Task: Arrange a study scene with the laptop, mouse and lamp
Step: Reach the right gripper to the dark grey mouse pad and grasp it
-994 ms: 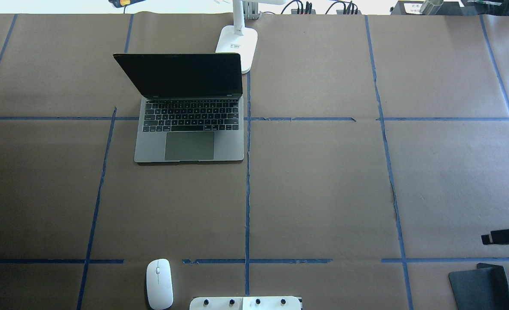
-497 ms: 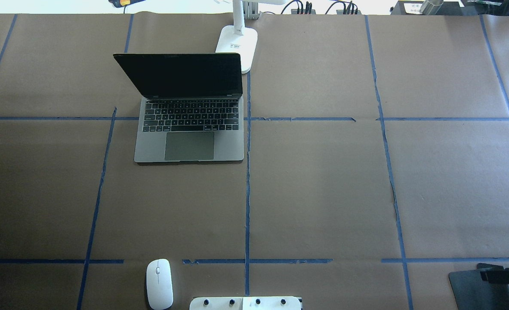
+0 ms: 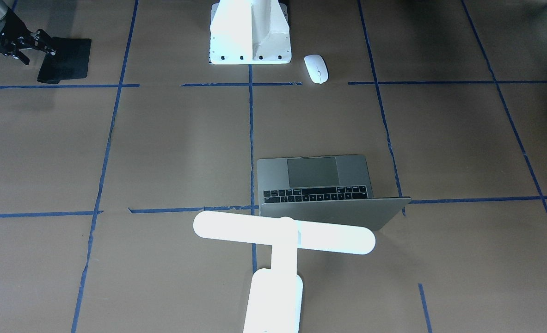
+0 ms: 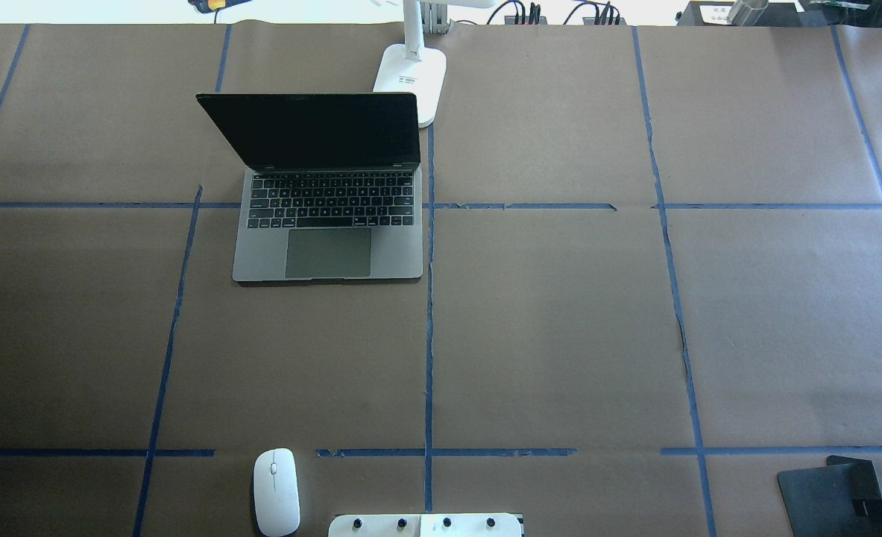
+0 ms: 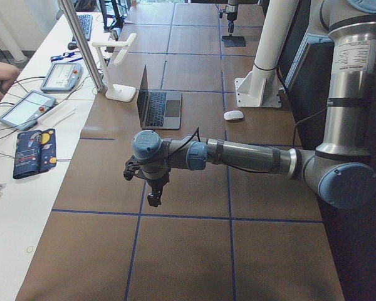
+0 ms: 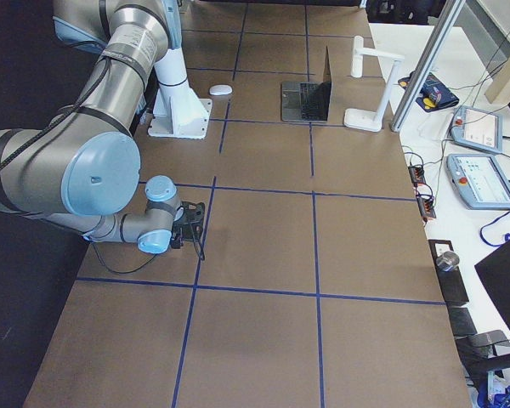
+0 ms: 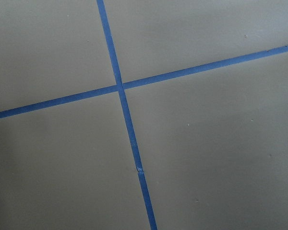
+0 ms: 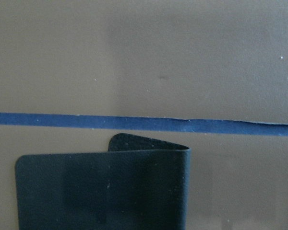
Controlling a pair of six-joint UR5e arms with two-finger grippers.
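The open grey laptop (image 4: 329, 246) stands left of centre at the far side of the table, but right of centre in the front view (image 3: 315, 185). The white lamp (image 4: 411, 74) stands just behind it, its bar head behind the lid (image 3: 285, 236). The white mouse (image 4: 276, 491) lies near the robot's base (image 3: 316, 68). My right gripper (image 3: 37, 46) hovers low at the flat black pad (image 4: 821, 488), its fingers apart, holding nothing. My left gripper (image 5: 153, 197) points down over bare table far from everything; it is open.
The white flared pedestal (image 4: 426, 524) stands beside the mouse. The black pad (image 8: 105, 191) shows a folded edge just below a blue tape line. Teach pendants (image 5: 59, 75) and a metal post lie beyond the table's far edge.
My right gripper has moved toward the robot's side of the table, from beyond the tape line down onto the black pad. The laptop, the mouse and the lamp have not moved.
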